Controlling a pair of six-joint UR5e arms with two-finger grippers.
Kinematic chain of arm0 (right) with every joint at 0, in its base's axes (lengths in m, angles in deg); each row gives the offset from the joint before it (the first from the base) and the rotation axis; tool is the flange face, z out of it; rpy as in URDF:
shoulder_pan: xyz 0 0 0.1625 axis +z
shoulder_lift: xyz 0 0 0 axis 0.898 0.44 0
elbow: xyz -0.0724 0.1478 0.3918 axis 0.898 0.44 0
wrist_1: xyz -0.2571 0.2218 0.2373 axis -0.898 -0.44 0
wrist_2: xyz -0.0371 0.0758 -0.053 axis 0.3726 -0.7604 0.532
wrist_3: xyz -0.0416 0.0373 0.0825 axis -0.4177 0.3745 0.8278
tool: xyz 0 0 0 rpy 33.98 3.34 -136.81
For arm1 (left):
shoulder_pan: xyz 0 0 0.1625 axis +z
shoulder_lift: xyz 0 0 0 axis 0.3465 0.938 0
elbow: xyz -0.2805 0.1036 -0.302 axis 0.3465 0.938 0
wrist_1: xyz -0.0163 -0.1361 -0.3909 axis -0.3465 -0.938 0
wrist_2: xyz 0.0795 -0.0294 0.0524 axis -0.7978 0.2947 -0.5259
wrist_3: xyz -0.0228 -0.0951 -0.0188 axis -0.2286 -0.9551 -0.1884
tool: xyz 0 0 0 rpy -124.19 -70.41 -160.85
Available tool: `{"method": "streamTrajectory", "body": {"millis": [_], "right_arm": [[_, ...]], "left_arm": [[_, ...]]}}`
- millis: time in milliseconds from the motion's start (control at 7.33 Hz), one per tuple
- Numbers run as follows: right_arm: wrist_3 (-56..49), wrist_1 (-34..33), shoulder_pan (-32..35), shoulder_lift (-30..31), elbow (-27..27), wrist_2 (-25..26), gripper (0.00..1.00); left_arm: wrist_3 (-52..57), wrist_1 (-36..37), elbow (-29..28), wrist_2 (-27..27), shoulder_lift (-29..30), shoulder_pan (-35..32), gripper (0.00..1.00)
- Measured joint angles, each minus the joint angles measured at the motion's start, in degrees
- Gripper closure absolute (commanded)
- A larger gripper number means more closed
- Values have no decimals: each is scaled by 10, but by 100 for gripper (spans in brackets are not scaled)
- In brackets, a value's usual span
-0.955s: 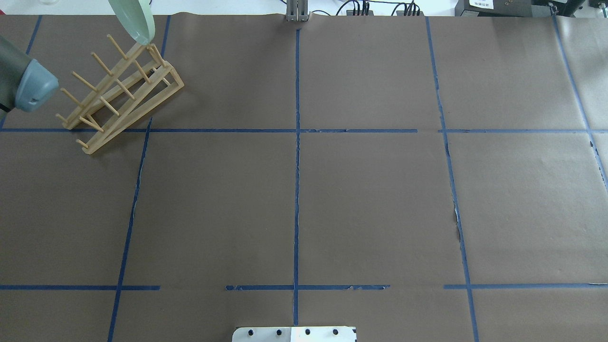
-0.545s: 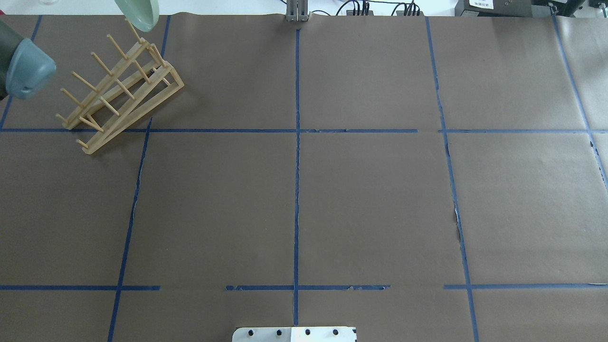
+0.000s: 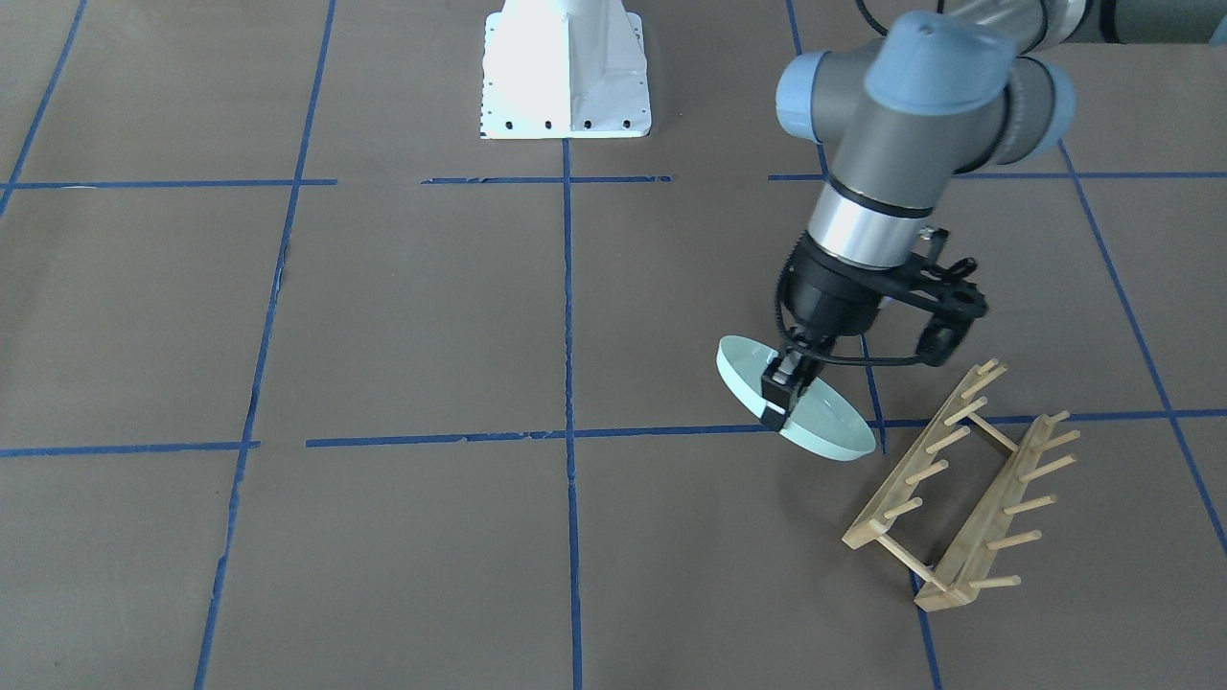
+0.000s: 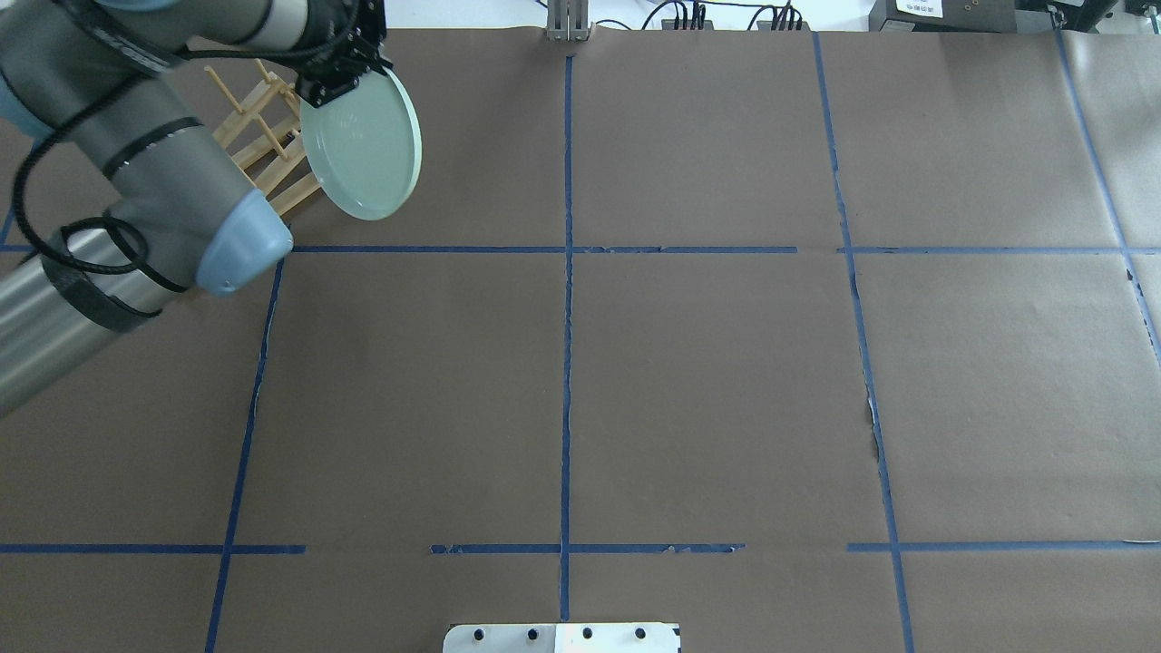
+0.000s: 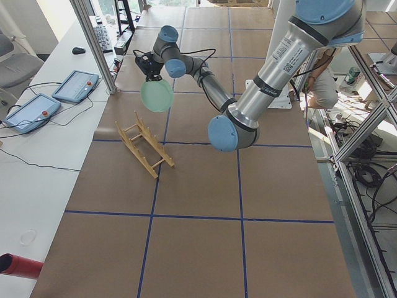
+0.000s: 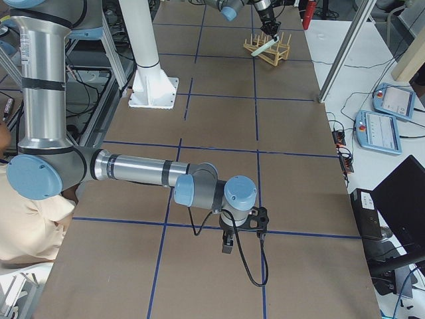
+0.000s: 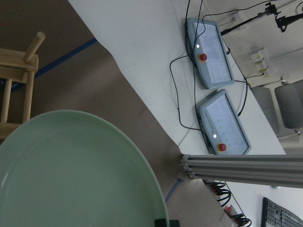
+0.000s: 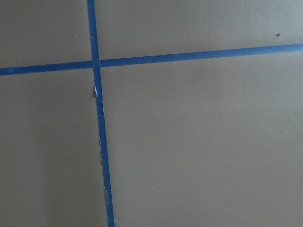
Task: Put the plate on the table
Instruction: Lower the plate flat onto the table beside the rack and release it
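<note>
The pale mint-green plate [image 4: 367, 154] hangs in the air, tilted, just right of the wooden peg rack [image 4: 269, 172] and above the brown table [image 4: 707, 381]. My left gripper [image 4: 331, 86] is shut on the plate's rim. In the front-facing view the left gripper [image 3: 786, 393] grips the plate [image 3: 826, 425] by its near edge, to the left of the rack [image 3: 959, 489]. The left wrist view shows the plate [image 7: 71, 175] filling the lower left. My right gripper [image 6: 227, 247] hangs low over the table in the right side view only; I cannot tell if it is open or shut.
The white robot base [image 3: 566, 67] stands at the table's near middle edge. Two teach pendants [image 5: 56, 99] and cables lie on the white bench past the table's far edge. A metal post [image 4: 568, 20] stands at the far edge.
The left arm has swung into the overhead view. The plate has moved down and right from the top edge, clear of the rack, and now faces the camera.
</note>
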Motion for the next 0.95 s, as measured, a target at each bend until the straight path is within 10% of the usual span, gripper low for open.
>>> {"method": "streamTrajectory", "body": {"millis": [273,409,955], "right_arm": [[0,0,0,0,0,0,0],[0,0,0,0,0,0,0],[0,0,0,0,0,0,0]], "left_arm": [[49,169,-10,-24,33,78,92],[64,226,-20,-27,42,111,1],[123,220,1,-42,34,111,0]]}}
